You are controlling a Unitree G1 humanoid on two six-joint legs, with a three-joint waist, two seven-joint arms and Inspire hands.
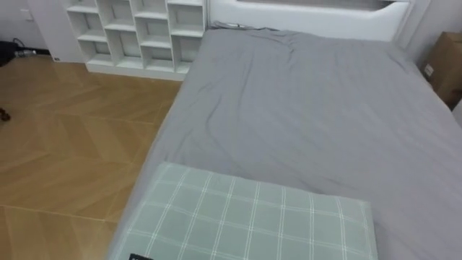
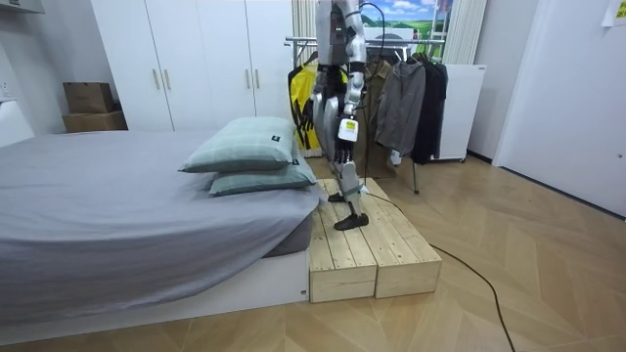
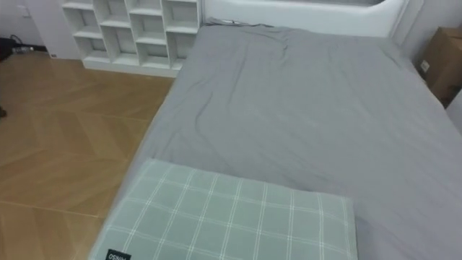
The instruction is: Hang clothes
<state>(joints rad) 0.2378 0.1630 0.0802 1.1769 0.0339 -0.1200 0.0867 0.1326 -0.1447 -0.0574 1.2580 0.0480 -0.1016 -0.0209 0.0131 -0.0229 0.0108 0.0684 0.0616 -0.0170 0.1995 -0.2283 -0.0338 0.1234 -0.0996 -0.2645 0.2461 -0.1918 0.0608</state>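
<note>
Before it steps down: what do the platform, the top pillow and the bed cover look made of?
Platform: bare pale wood planks, unpainted, with seams between the boards showing.
Top pillow: soft woven fabric, probably cotton, matt green with white check lines.
Bed cover: thin grey matt cloth, creased and wrinkled; fibre unclear.

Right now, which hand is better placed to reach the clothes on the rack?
Probably the right hand: the robot faces the bed, and the rack of clothes stands behind it, toward its right. The left hand hangs on the side away from the rack.
</note>
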